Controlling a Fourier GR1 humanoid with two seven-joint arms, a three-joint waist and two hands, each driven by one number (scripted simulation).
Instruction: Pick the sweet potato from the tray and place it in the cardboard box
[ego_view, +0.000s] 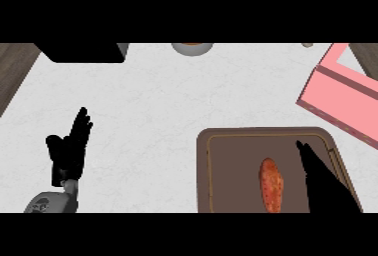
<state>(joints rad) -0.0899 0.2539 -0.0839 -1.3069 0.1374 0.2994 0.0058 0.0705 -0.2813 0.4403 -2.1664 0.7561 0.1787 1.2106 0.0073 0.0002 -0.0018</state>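
The sweet potato (272, 184) lies lengthwise on the brown tray (221, 170), just left of the right hand (319, 175), whose fingers are straight and hold nothing. A good pick would bring that hand sideways over the potato's middle and curl around its narrow width before lifting toward the pink box (339, 102) beyond the tray. The left hand (70, 150) rests open, well left of the tray.

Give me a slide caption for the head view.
Right robot hand open beside sweet potato on brown tray.
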